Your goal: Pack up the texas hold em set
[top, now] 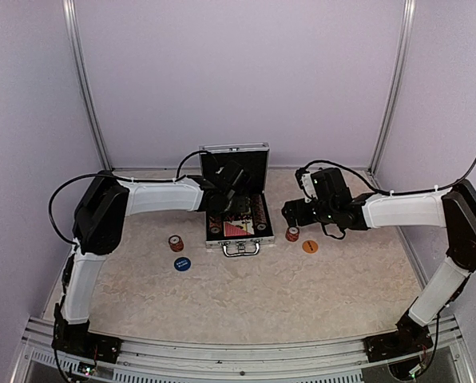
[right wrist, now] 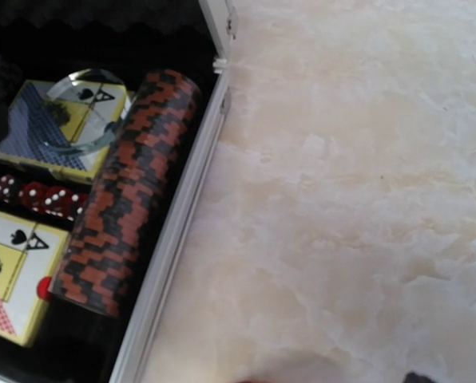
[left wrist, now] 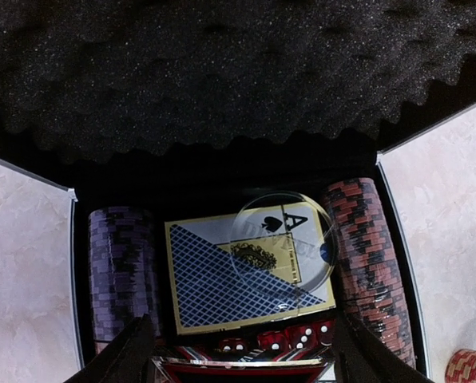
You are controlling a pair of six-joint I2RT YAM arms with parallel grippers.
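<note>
Silver case [top: 238,241] sits in the middle of the bench [top: 246,311], open, long axis left-right. Its lid [top: 250,159] stands upright at the far side, and the handle [top: 240,250] points toward the arm bases. Inside, an orange-red chip row [left wrist: 370,255] lies along the right wall and a dark chip row [left wrist: 122,271] along the left, both running near-to-far. Blue deck [left wrist: 206,295] lies flat between them with a clear round disc [left wrist: 284,243] on top. Red dice [left wrist: 290,339] come next on the near side, then the red deck [right wrist: 6,279] (only partly in view). Left fingers [left wrist: 130,355] hover over the case interior, spread apart, the red deck between. Right fingers [top: 290,213] are just right of the case, standing wide, holding nothing. Out on the bench, left chip stack [top: 176,242] and blue button [top: 181,263] lie left of the case, right chip stack [top: 292,234] and orange button [top: 310,246] right of it
</note>
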